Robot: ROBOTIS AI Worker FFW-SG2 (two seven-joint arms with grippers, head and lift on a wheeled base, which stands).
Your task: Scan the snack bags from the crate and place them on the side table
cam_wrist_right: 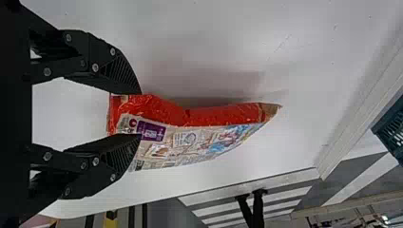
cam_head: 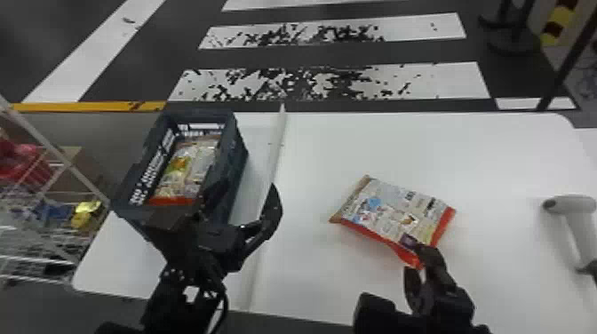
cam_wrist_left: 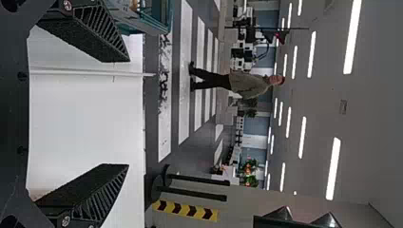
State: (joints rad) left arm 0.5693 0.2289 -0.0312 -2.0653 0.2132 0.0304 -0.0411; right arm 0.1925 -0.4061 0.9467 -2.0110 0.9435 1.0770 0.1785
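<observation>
In the head view, my right gripper (cam_head: pixel 417 266) is shut on the near corner of a snack bag (cam_head: pixel 395 213) over the white table's right part. The right wrist view shows my right gripper (cam_wrist_right: pixel 141 114) with one finger against the bag's red edge and the other over the printed face of the snack bag (cam_wrist_right: pixel 204 137). At the crate's near right side, my left gripper (cam_head: pixel 246 191) stands open. Its fingers are wide apart, seen also as the left gripper (cam_wrist_left: pixel 128 113) in its wrist view. The dark crate (cam_head: pixel 240 155) holds further snack bags (cam_head: pixel 191 168).
A white ridge (cam_head: pixel 266 177) runs across the table (cam_head: pixel 444 146) between crate and bag. At the right edge lies a light grey scanner (cam_head: pixel 573 213). A wire rack (cam_head: pixel 53 177) with packages stands to the left.
</observation>
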